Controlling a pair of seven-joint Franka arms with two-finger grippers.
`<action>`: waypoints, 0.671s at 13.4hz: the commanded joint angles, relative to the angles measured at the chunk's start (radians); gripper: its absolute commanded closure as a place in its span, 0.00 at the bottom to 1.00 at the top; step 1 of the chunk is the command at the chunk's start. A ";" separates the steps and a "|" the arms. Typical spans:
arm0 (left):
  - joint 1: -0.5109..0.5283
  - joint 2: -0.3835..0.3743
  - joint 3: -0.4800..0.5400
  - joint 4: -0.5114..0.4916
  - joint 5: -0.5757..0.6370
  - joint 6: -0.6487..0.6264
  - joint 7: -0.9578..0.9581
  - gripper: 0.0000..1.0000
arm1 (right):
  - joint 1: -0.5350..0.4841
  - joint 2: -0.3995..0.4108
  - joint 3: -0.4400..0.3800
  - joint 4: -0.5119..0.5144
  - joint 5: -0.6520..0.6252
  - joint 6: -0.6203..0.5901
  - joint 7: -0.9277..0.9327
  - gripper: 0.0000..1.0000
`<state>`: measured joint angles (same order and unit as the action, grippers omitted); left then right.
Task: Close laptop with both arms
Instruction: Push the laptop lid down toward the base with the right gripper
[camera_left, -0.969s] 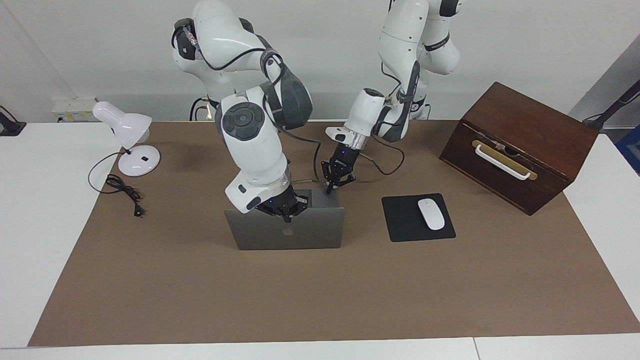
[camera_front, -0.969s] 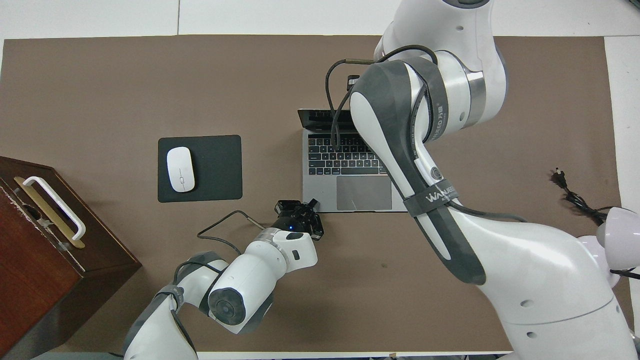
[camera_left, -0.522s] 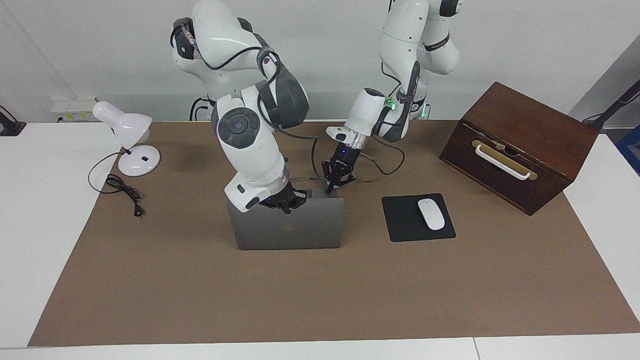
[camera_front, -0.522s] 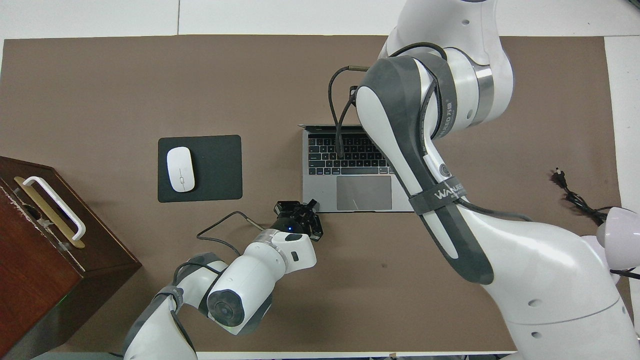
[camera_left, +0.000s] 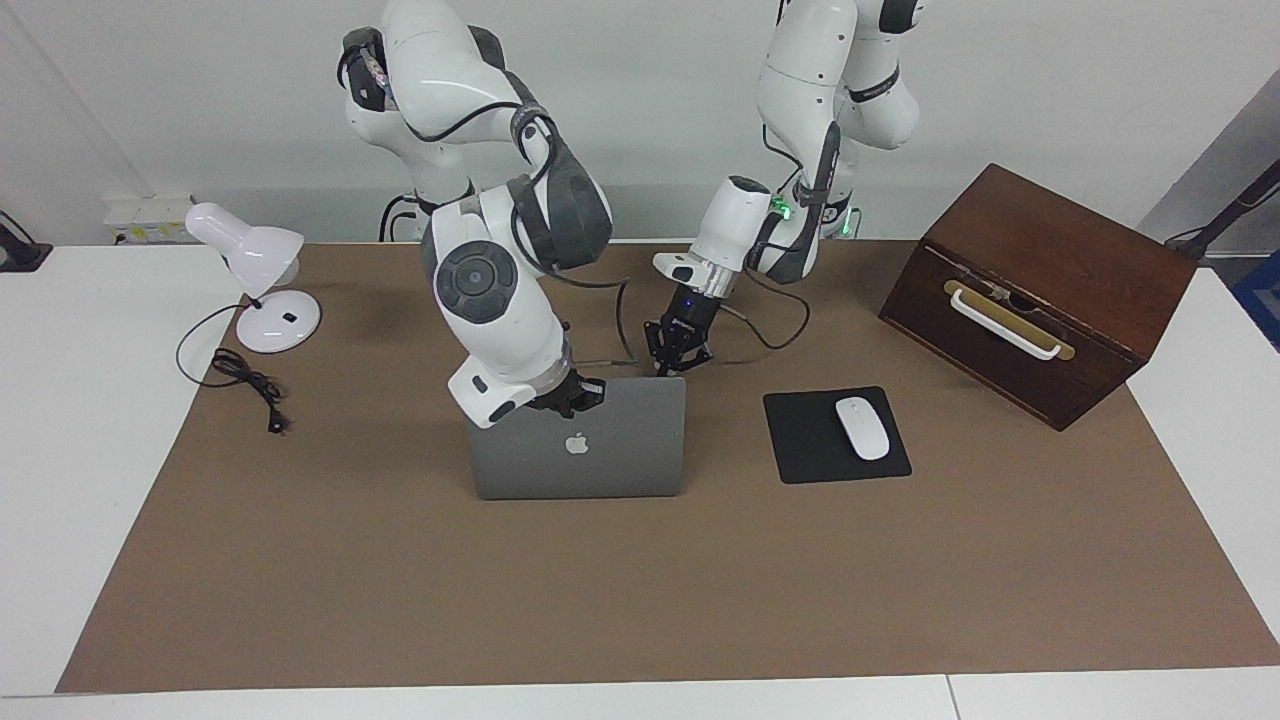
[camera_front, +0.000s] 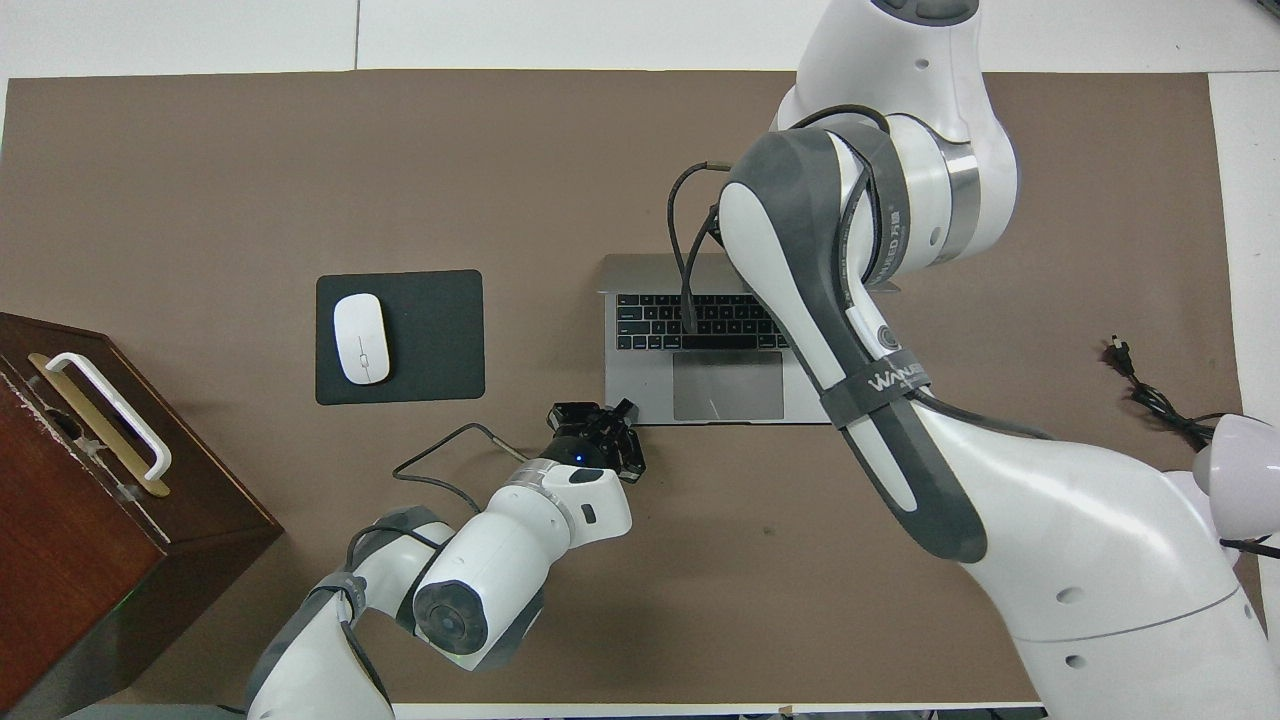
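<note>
My right arm (camera_left: 500, 300) reaches out over the middle of the brown mat (camera_left: 640, 580); the band on it reads "WANUEE" as far as I can make out. My right gripper (camera_left: 570, 397) is closed, holding nothing, and sits at the lid's top edge of the laptop (camera_left: 590, 450). My left gripper (camera_left: 671, 362) is closed too, empty, its tips down at the laptop's corner nearest my left arm's (camera_left: 800, 150) base.

The laptop sits mid-mat, silver-grey, lid partly down and tilted over the black keys, the trackpad (camera_front: 727, 371) still showing. A pale apple logo (camera_left: 576, 443) marks the lid.

The wooden box (camera_left: 1040, 290) with a white handle stands at the mat's corner by my left arm. The white lamp (camera_left: 258, 275) stands at my right arm's corner. Beside the laptop, toward my left arm's end, a white mouse (camera_left: 862, 428) lies on a black mouse pad (camera_left: 800, 445).
</note>
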<state>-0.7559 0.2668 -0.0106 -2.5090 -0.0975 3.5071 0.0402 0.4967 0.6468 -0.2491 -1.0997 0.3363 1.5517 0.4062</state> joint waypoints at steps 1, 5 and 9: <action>-0.011 0.008 0.021 -0.070 -0.005 -0.005 0.030 1.00 | -0.004 -0.055 0.024 -0.120 0.024 0.045 0.000 1.00; -0.005 0.005 0.023 -0.085 -0.005 -0.005 0.047 1.00 | -0.003 -0.068 0.042 -0.209 0.023 0.129 0.009 1.00; -0.005 0.005 0.024 -0.087 -0.005 -0.005 0.050 1.00 | -0.001 -0.070 0.064 -0.288 0.023 0.217 0.019 1.00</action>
<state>-0.7559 0.2585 -0.0072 -2.5287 -0.0975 3.5215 0.0619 0.5004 0.6149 -0.2006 -1.3056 0.3364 1.7189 0.4119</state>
